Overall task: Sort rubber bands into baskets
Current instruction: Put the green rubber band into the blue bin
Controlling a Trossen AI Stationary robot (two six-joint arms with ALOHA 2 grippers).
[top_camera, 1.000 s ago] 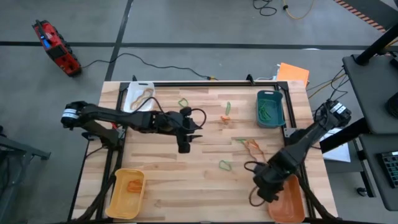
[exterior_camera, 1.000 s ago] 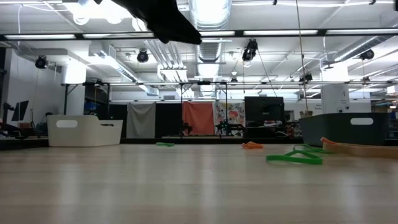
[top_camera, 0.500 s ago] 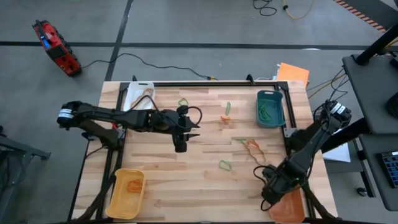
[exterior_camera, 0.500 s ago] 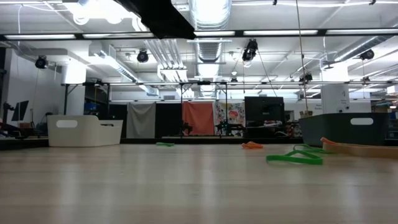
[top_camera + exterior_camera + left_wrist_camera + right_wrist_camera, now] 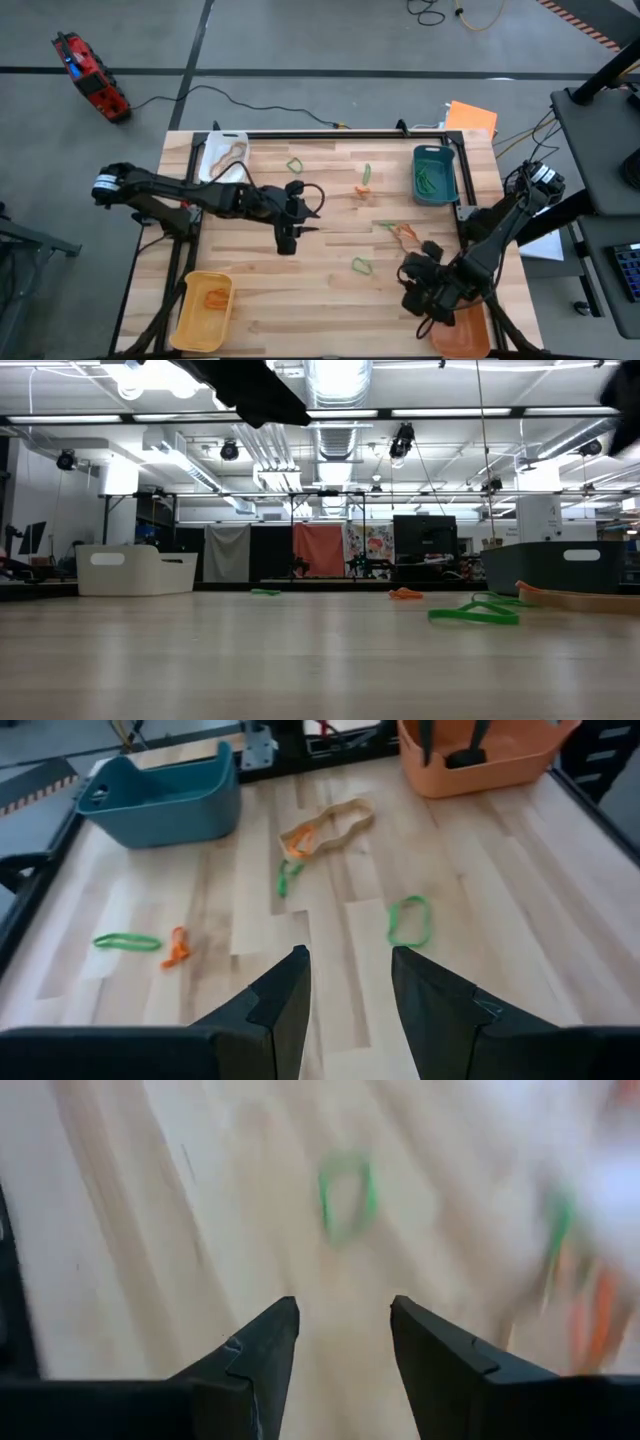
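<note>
green rubber band (image 5: 347, 1198) lies on the wood just ahead of my right gripper (image 5: 340, 1342), fingers spread, empty, orange basket (image 5: 462, 331) beside it. left gripper (image 5: 348, 985) also spread, over the table's middle (image 5: 320, 300).

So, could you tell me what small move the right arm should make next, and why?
Probably reach toward the green band lying loose on the table: the right gripper is open, holds nothing and faces it, with the teal basket already holding green bands.
</note>
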